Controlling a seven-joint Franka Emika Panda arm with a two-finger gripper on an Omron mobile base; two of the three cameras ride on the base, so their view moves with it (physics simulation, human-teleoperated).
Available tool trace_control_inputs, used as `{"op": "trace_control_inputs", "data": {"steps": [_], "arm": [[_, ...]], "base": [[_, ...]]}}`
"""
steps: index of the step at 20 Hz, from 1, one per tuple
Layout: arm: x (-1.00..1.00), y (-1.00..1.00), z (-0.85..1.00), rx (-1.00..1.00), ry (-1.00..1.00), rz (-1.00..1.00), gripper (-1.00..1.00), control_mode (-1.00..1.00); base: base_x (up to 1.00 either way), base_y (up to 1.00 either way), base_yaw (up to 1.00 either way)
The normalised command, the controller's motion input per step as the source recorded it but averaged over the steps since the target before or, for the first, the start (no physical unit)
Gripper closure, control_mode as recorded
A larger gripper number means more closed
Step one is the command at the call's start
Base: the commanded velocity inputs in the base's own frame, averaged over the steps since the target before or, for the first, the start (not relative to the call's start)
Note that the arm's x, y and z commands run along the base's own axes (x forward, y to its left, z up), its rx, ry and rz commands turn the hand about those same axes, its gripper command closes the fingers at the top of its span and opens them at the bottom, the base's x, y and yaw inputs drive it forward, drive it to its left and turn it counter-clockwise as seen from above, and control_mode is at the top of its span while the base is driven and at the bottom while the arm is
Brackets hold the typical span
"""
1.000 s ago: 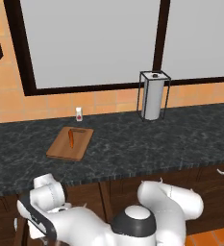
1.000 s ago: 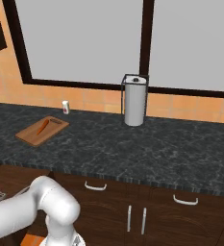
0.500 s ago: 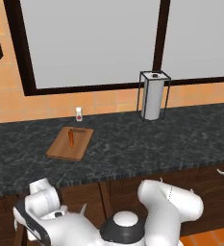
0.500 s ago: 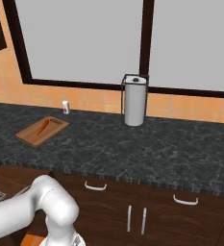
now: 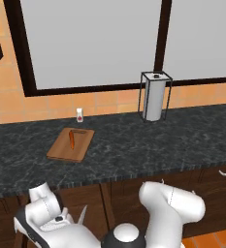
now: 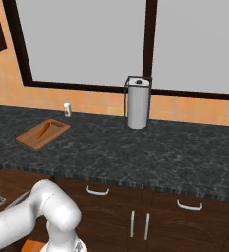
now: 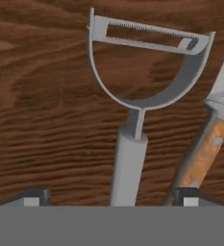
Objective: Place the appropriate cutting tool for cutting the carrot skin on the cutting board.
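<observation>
My gripper (image 7: 111, 199) stands wide open with nothing in it, one fingertip (image 7: 32, 197) at each lower corner of the hand view. The peeler (image 7: 135, 101) lies right between them on a dark wood surface (image 7: 41, 110): its grey handle runs up from between my fingers, and its forked head with the slotted blade is at the far end, away from me. I cannot tell whether my fingers touch the wood or hang above it. Just to the right of the peeler, close but apart from it, lies a knife (image 7: 214, 129) with a brown wooden handle and a pale blade running up the right edge.

Farther off, up on the dark counter (image 5: 134, 145), the board (image 5: 71, 145) lies flat with the carrot (image 5: 72, 140) on it. Behind the board, against the orange tiled wall, stands a small white shaker (image 5: 79, 115). Well to the right along the counter stands a paper towel roll (image 5: 154, 99) in a wire holder.
</observation>
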Motion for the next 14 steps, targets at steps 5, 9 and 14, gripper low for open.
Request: {"op": "trace_control_inputs", "data": {"steps": [5,9,14], "arm": [[0.2,-0.03,-0.19,0.03,-0.07,0.0,-1.0,-1.0],[0.01,-0.08,-0.34,0.04,-0.09,0.0,-1.0,-1.0],[0.0,-0.05,-0.45,0.1,-0.09,0.0,-1.0,-1.0]], "base": [[0.0,0.0,0.0],[0.0,0.0,0.0],[0.0,0.0,0.0]]}}
